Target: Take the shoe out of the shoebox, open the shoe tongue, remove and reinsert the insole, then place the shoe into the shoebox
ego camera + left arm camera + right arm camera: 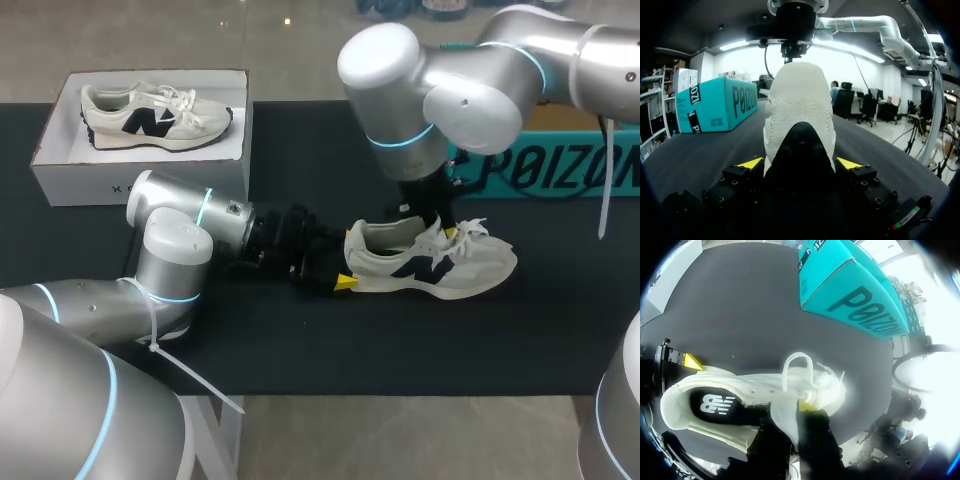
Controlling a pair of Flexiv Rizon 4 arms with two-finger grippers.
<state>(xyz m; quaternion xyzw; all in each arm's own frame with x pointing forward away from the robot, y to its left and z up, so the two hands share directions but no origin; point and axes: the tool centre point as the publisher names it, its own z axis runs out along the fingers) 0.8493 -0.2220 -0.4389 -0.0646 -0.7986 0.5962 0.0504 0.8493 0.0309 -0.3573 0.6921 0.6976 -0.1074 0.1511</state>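
Left arm (170, 260), nearest of all, steadies a shoe (440, 265) on the table (300, 350) while the right gripper (796, 410) works at its tongue (786, 416).
Left gripper (799, 163) clamps the heel between its yellow tips; the shoe stands on its sole near the table's middle, well apart from the white shoebox (60, 175) at the far left corner, where a second shoe (155, 118) rests; the right gripper hangs over the laces, fingers seemingly pinched on the tongue; the dark insole (715, 404) sits inside; so taking out looks done, tongue opening under way; insole removal, reinsertion and boxing remain.
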